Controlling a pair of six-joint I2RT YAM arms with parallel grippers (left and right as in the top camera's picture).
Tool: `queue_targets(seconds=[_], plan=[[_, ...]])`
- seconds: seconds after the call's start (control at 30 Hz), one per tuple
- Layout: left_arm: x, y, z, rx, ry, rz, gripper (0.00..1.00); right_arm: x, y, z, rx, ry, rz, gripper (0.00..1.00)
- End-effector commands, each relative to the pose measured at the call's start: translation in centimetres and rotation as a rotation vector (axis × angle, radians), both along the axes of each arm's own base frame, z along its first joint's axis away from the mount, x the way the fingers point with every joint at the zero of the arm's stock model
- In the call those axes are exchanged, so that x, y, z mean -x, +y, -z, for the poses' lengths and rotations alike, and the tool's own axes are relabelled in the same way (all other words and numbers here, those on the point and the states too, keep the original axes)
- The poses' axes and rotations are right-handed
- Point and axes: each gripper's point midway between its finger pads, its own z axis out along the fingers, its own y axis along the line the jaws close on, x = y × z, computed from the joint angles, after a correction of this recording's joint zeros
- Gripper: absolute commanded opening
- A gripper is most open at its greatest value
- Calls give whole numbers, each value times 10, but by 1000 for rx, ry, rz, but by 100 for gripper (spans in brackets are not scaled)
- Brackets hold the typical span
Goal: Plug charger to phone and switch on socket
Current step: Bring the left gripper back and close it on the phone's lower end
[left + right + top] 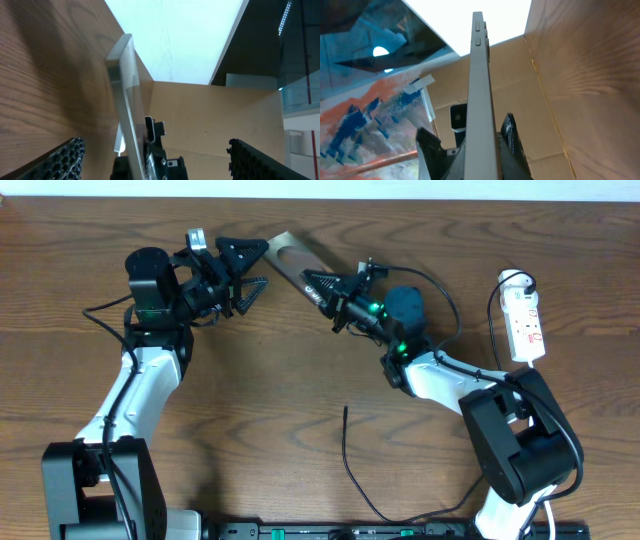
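The phone [298, 264] appears lifted off the worktop [250, 400] near its far edge. It is tilted, and the end nearer the right arm is clenched edge-on between the right fingers [509, 134]. The left fingers [242, 250] are released and spread wide just beside its other end; I cannot tell if they touch it. The charger [346, 455] lies untouched toward the front with its plug tip [345, 411] pointing away. The socket [525, 315] sits well apart at the right. In my judgement, 1 arm should steady the phone with its port exposed while the other fetches the tip. Room is tight at the far edge, but the middle of the worktop is open enough for mating them.
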Motion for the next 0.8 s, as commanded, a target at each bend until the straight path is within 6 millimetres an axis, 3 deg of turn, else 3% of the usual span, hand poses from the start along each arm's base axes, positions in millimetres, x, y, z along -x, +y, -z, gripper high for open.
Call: queue_targets(seconds=[0.0,0.3,0.6,0.77], plan=[[1,-1,-1,4,-3,6,89,1,4,-12,-11,-41,5,1],[-2,2,14,-27,4,-10,89,15,22,-14,-11,-56,-40,1],[-10,2,53,9,137,-20,89,27,36,-16,-5,-84,-72,1],[-12,2,55,11,134,-20,89,28,36,-16,-2,-89,-74,1]])
